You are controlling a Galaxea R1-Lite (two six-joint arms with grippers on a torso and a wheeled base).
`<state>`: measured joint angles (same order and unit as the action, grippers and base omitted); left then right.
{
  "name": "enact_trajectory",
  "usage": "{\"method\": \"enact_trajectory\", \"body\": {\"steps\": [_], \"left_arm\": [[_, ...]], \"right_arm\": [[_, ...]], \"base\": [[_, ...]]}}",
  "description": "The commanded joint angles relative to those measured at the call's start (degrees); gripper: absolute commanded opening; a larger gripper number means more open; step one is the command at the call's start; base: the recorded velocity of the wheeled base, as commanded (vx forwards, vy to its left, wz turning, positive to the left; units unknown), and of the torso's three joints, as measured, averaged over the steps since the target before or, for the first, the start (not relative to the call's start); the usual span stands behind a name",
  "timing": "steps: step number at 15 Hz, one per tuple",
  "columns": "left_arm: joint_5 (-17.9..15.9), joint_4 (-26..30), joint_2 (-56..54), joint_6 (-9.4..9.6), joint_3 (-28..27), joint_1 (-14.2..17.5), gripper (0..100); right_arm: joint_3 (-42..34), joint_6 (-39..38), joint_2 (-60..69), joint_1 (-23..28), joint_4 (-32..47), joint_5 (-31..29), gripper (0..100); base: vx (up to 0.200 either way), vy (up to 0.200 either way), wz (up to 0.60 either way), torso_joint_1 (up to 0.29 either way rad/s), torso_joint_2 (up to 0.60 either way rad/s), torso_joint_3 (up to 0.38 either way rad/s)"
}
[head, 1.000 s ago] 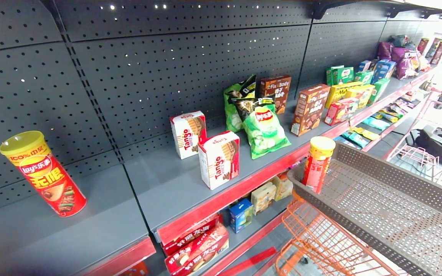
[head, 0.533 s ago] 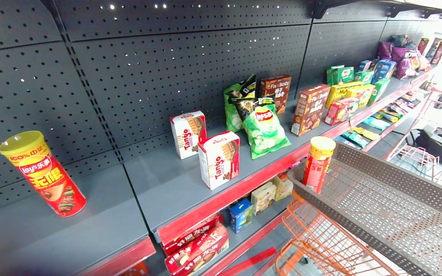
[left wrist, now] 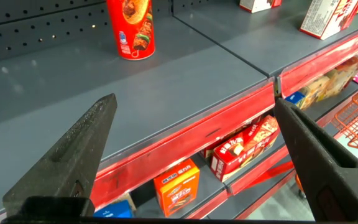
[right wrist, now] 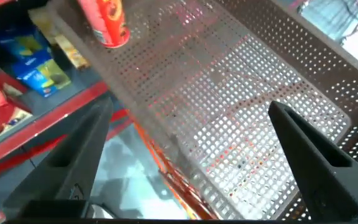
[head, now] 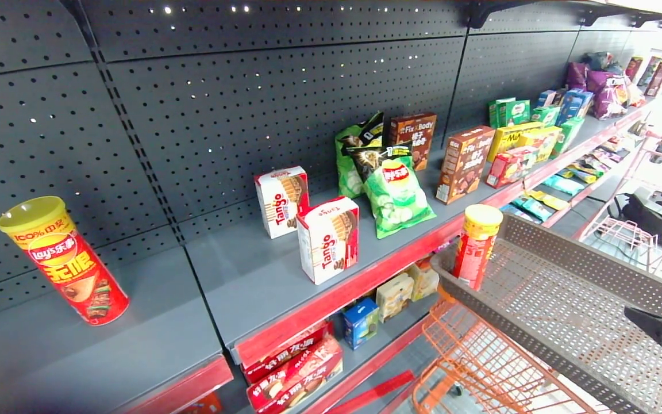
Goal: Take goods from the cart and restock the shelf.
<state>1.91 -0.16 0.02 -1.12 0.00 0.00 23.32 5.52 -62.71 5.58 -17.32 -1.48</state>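
Note:
A red chips can with a yellow lid stands upright in the near-left corner of the cart's grey perforated tray. My right gripper hovers open above the tray, well to the right of that can; one of its fingers shows at the right edge of the head view. A second matching can stands on the grey shelf at the far left. My left gripper hangs open in front of the shelf's red edge, with that can beyond it.
Two white wafer boxes stand mid-shelf, with green chip bags and brown boxes farther right. Under the tray is the cart's orange wire basket. Red packs and small boxes fill the lower shelf.
My right gripper has come into the head view from the right edge, over the cart tray. The cans and other goods have not moved.

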Motion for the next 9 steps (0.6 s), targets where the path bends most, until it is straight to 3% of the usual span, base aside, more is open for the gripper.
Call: {"method": "enact_trajectory", "body": {"steps": [1, 4, 6, 7, 9], "left_arm": [[0.02, -0.02, -0.02, -0.02, 0.0, 0.0, 100], [0.02, -0.02, -0.02, -0.02, 0.0, 0.0, 100], [0.02, -0.02, -0.02, -0.02, 0.0, 0.0, 100], [0.02, -0.02, -0.02, -0.02, 0.0, 0.0, 100], [0.02, -0.02, -0.02, -0.02, 0.0, 0.0, 100]], "right_arm": [[2.87, 0.01, -8.13, 1.45, -1.31, -0.02, 100], [6.21, -0.69, -15.34, 1.36, -3.42, 1.39, 100], [5.86, -0.69, -18.06, 1.18, -9.92, 4.55, 100], [5.95, -0.69, -21.23, 1.18, -16.78, 7.01, 100], [6.21, -0.69, -25.62, 0.13, -23.28, 7.36, 100]], "base": [[0.0, 0.0, 0.0, 0.0, 0.0, 0.0], [0.0, 0.0, 0.0, 0.0, 0.0, 0.0], [0.0, 0.0, 0.0, 0.0, 0.0, 0.0], [0.0, 0.0, 0.0, 0.0, 0.0, 0.0], [0.0, 0.0, 0.0, 0.0, 0.0, 0.0]]}}
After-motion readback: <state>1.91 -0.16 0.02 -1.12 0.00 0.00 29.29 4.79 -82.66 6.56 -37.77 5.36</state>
